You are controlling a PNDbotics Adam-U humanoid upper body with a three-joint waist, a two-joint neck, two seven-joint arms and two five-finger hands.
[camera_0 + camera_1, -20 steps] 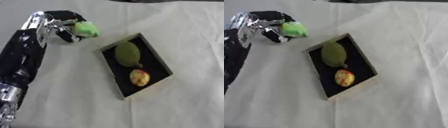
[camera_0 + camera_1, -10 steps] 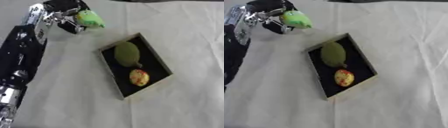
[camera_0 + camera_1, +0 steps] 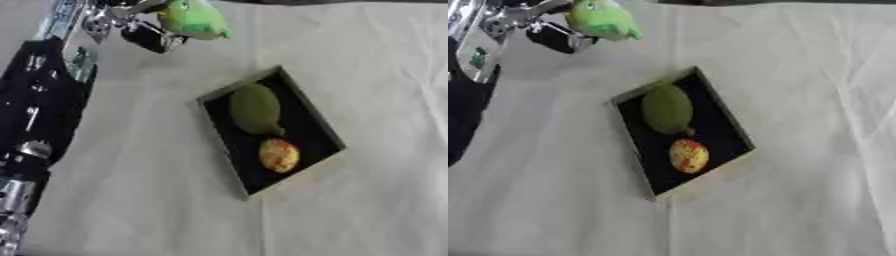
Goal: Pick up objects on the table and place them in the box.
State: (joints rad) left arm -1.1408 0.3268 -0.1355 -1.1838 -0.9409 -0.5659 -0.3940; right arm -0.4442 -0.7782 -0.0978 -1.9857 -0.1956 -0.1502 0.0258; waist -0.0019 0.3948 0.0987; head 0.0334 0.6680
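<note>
My left hand [image 3: 147, 31] is at the top left, raised above the table, its fingers curled round a bright green soft object [image 3: 192, 20]. The hand and the green object are up and to the left of the box [image 3: 328, 135], a shallow black tray with a pale rim lying askew at the middle. Inside the box lie a dull green avocado-like fruit [image 3: 255, 108] toward its far end and a red-and-yellow fruit [image 3: 279, 155] toward its near end. My right hand shows in neither view.
A pale cloth [image 3: 376, 75] covers the table all round the box. My black and silver left arm [image 3: 39, 115] runs down the left side of the view.
My left hand has lifted the green object, moving it toward the top of the view and a little to the right. The box and its two fruits have not moved.
</note>
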